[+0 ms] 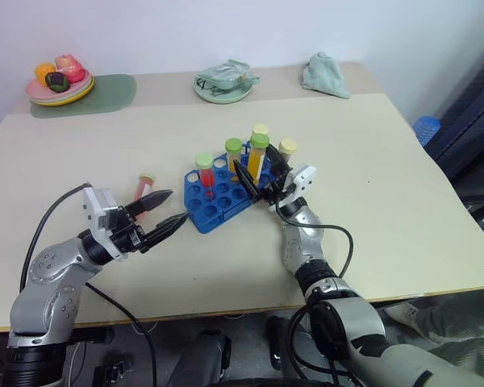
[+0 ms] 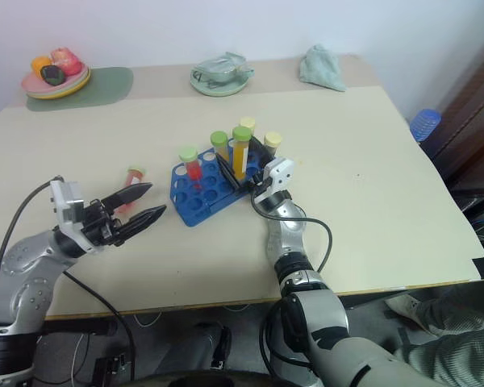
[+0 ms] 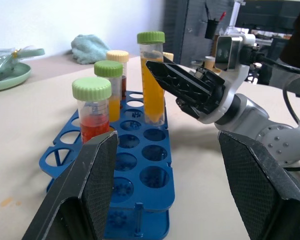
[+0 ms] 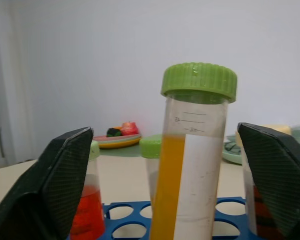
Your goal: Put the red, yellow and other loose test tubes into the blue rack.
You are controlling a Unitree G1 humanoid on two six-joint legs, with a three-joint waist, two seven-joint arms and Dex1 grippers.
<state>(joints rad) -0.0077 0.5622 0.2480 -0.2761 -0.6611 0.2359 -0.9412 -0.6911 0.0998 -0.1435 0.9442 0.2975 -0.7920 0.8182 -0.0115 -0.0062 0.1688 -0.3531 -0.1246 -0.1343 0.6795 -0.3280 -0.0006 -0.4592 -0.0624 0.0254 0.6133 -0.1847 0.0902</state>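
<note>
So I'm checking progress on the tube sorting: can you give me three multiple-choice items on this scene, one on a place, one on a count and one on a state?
1. Where is the loose red tube?
A. On the fruit plate
B. Lying on the table left of the rack, by the left gripper
C. In the right gripper's grip

2. How many tubes stand in the rack?
A. Three
B. Seven
C. Five

3. How is the right gripper?
A. Open, a finger on either side of the orange tube
B. Shut on a cloth
C. Shut on the rack's edge

Answers:
1. B: the red tube lies flat just beyond the left gripper's fingers.
2. C: five caps rise above the rack.
3. A: the right wrist view shows gaps between both fingers and the tube.
</note>
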